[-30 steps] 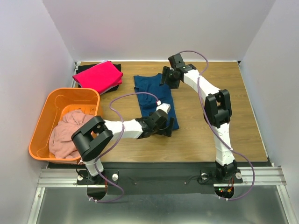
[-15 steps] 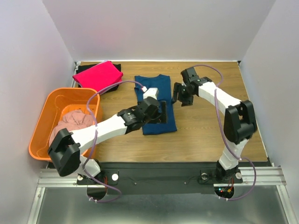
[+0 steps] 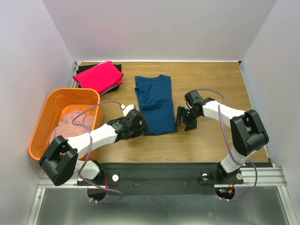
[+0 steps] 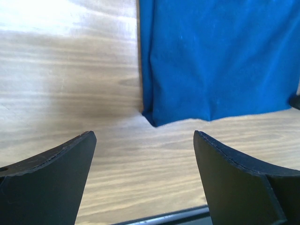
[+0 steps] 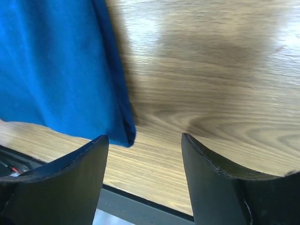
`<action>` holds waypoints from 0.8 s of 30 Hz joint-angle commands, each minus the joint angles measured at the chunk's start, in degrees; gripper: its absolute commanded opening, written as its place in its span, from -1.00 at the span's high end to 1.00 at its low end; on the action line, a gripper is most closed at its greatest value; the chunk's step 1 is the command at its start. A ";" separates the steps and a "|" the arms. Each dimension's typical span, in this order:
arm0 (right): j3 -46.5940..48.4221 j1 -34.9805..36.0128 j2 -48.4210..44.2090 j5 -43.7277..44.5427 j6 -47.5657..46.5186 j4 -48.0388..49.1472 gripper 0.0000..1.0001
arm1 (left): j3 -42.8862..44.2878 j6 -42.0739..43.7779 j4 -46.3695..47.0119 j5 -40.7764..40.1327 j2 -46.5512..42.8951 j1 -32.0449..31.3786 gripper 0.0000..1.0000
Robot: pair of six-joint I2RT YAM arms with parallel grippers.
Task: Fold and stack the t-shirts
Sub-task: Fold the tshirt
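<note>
Navy t-shirt [image 3: 154, 101] lies flat right of the orange basket [image 3: 47, 119], folded into a long narrow panel, plain side up, edges even. Left gripper [image 3: 140, 125] sits between the basket and the shirt's near-left corner, jaws spread wide, empty. Right gripper [image 3: 183, 121], farther from the basket, sits off the near-right corner, jaws parted, empty.

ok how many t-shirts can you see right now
4: a navy t-shirt flat in the middle, a bright pink t-shirt folded at the far left corner, a black t-shirt under it, a pale pink t-shirt bunched in the orange basket. More could be hidden beneath.
</note>
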 commanded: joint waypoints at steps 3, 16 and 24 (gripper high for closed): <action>-0.96 1.13 -1.31 -3.28 1.54 5.70 -0.38 | -3.33 -3.74 4.37 1.41 -2.70 0.11 -0.92; -2.81 2.62 2.20 -4.25 1.89 7.10 -0.23 | -5.97 -5.42 7.01 2.47 -1.82 0.19 -0.89; -4.04 2.71 3.34 -3.01 1.62 8.16 0.40 | -6.50 -5.33 8.41 2.56 0.03 0.19 -0.83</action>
